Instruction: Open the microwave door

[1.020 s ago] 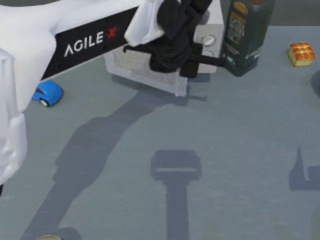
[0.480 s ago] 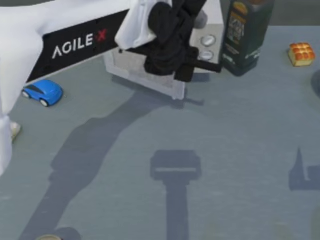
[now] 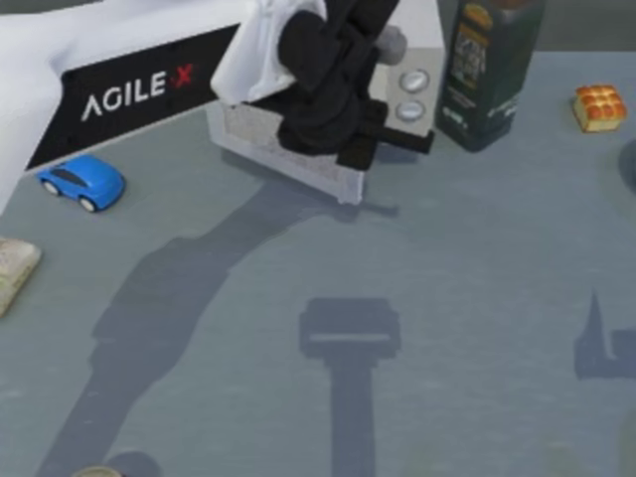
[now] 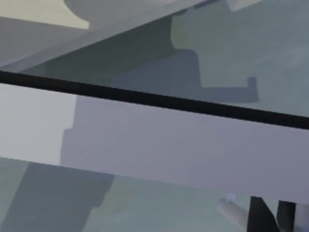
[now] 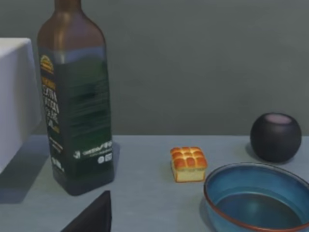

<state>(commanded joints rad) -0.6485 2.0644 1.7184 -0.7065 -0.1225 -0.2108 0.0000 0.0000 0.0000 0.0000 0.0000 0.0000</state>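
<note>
The light-grey microwave stands at the table's far edge, its two silver knobs facing the camera. The microwave door stands ajar, its free end swung out toward the table's middle. My left gripper reaches over the door's free end and is shut on the thin handle. In the left wrist view the door's edge crosses the frame, the cream interior shows beyond it, and two dark fingers sit close together by the handle. My right gripper is parked at the right.
A dark bottle stands right beside the microwave. A bread bun lies at the far right, a blue toy car at the left, a beige item at the left edge. A blue bowl and black ball sit near the bun.
My left arm has drawn back to the left with the door's handle, and the door's free end has swung farther out from the microwave. A beige item has come into view.
</note>
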